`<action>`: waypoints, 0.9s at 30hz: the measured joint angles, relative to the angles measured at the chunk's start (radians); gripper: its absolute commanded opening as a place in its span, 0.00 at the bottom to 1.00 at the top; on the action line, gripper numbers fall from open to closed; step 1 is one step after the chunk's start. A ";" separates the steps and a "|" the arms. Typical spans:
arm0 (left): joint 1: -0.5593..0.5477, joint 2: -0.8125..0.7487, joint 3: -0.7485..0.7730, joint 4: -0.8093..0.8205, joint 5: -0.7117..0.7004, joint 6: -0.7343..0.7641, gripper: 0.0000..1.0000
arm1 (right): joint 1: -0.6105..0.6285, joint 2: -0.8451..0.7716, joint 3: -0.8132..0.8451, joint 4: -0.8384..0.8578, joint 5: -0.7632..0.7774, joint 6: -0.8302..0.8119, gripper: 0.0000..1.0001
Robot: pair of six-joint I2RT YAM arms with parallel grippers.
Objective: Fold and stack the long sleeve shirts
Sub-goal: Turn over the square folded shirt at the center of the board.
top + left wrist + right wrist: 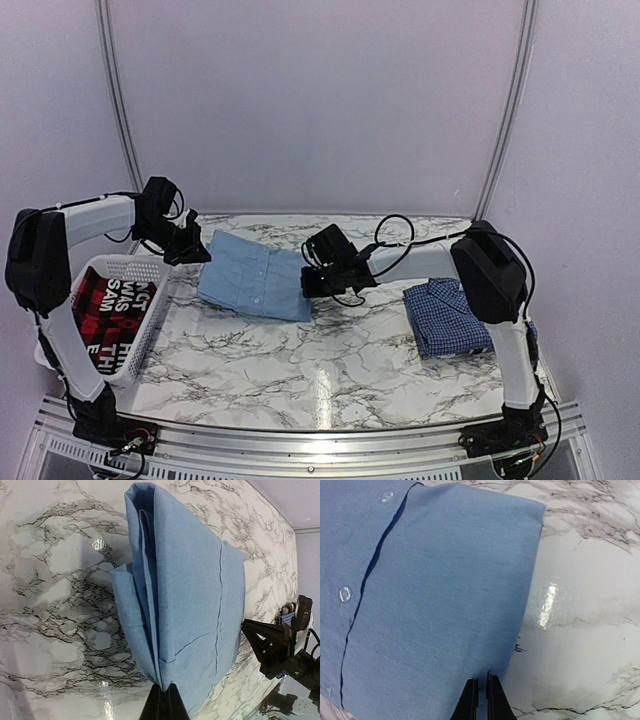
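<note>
Marbled bench [300, 360] fills your view, where the folded light blue shirt [252, 276] lies centre-left with your left gripper [198, 250] and right gripper [308, 283] each pinched closed on opposite edges, the dark blue checked shirt [447, 316] folded at right.

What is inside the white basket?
A red-and-black garment with white letters lies in the basket. The left arm hides one end, and anything underneath the garment is covered.
</note>
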 measured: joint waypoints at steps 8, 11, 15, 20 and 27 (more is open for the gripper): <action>0.013 -0.011 0.051 -0.016 0.023 -0.008 0.00 | 0.029 0.092 0.089 0.045 -0.100 0.051 0.05; 0.024 -0.027 0.105 -0.050 0.030 -0.019 0.00 | 0.052 0.139 0.147 0.066 -0.148 0.071 0.08; 0.021 -0.060 0.232 -0.077 0.060 -0.070 0.00 | 0.082 0.145 0.164 0.084 -0.230 0.090 0.14; -0.140 -0.045 0.469 -0.079 0.014 -0.196 0.00 | 0.043 -0.046 -0.056 0.100 -0.311 0.090 0.28; -0.541 0.282 0.685 0.064 -0.092 -0.360 0.64 | -0.215 -0.494 -0.374 0.031 -0.214 0.012 0.47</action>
